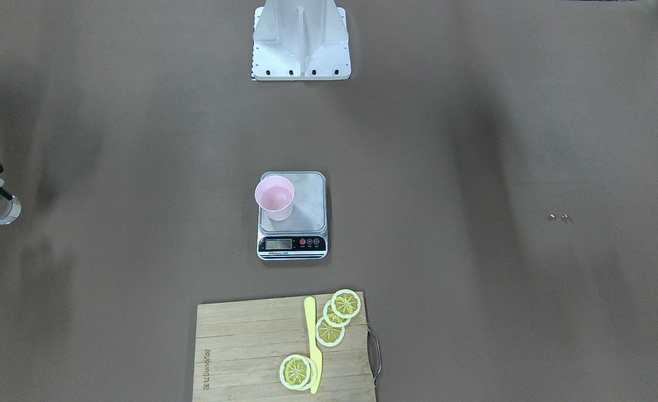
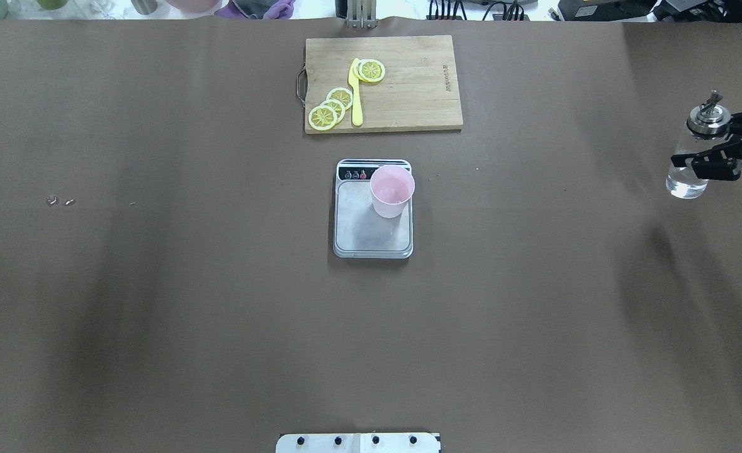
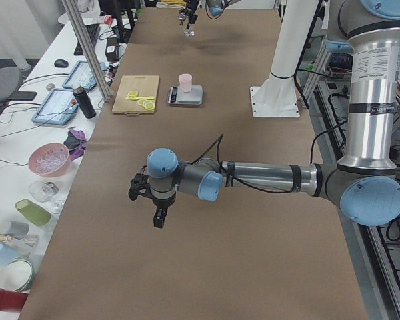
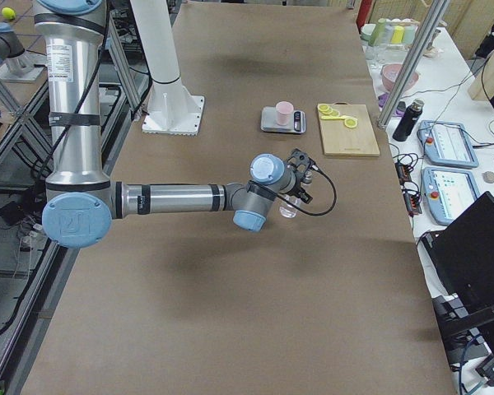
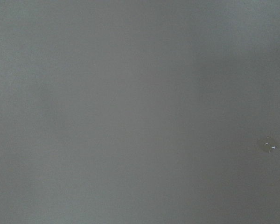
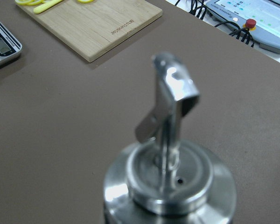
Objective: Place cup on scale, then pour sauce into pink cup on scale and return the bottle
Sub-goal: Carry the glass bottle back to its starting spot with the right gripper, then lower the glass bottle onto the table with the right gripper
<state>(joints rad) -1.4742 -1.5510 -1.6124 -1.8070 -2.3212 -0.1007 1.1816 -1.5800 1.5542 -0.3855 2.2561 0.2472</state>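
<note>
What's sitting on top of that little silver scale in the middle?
Just the pink cup, upright toward one side of the scale. The steel beneath its base is hidden, and what it holds is unclear.

The pale pink cup stands upright on the steel scale mid-tabletop, tucked into a platform corner beside the black display strip. Well apart, at the robot's right edge, the clear glass bottle sits tilted in the right claw, colourless sauce pooled low inside.
</note>
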